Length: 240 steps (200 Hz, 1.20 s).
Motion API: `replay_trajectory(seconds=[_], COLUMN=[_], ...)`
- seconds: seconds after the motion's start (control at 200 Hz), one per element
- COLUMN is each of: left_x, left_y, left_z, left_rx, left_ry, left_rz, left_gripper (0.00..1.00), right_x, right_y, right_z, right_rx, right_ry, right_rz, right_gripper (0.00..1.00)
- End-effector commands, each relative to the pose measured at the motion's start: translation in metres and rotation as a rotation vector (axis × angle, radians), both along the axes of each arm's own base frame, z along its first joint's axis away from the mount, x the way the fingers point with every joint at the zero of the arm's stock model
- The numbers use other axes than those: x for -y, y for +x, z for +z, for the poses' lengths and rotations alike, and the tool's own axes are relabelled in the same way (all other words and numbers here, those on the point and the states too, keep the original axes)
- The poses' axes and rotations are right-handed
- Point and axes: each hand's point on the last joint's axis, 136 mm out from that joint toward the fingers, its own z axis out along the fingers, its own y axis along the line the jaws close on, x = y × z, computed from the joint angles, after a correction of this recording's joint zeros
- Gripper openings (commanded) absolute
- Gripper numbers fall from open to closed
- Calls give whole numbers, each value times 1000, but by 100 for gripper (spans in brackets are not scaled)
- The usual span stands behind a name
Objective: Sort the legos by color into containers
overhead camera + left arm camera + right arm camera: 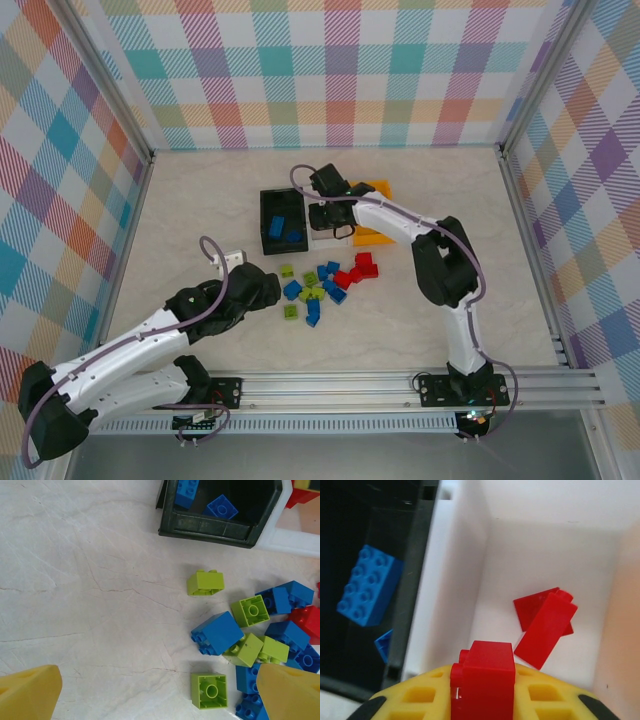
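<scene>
I work over a pale, marble-patterned tabletop (200,200), veined with thin grey-brown lines that look like fine cracks up close. Walls (330,70) enclose it at the back, left and right, all covered in a pastel plaid of teal, orange, pink, purple and yellow. Silver metal posts (548,75) rise at the back corners, and a slotted aluminium rail (350,385) runs along the near edge. The light is soft and even, with faint shadows.

Both arms (120,355) have white shells, black joints, purple cables (205,241) and yellow grid-patterned claw fingers (420,696).
</scene>
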Motion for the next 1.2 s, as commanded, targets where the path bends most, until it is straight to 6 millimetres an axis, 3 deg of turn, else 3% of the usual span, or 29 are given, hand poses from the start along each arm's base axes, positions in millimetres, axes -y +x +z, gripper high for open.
replay_trajectory(seconds=[0.0,0.13,0.28,0.41,0.605,0.78,0.94,1.195], left_x=[-7,-7,0,13,50,82,86,102], left_y=[-3,-2,0,2,2,-9,-15,-12], left_z=[0,3,8,6,-15,-34,-55,-84], left_rx=[-15,-9,0,-24,-122,-213,-278,-330], left_ry=[19,20,5,9,-1,37,113,114], left_rz=[4,4,-22,-87,-218,-343,-369,-386], left_gripper=[100,100,100,100,99,95,86,69], right_x=[3,-3,0,10,42,87,107,111], right_y=[10,10,-5,-37,-102,-140,-157,-160], right_z=[17,41,87,108,81,59,58,58], right_rx=[22,55,139,165,103,89,103,112], right_ry=[-3,54,133,184,216,173,168,168], right_rz=[-40,-30,-14,18,39,-21,-44,-49], right_gripper=[35,55,60,63,64,64,65,65])
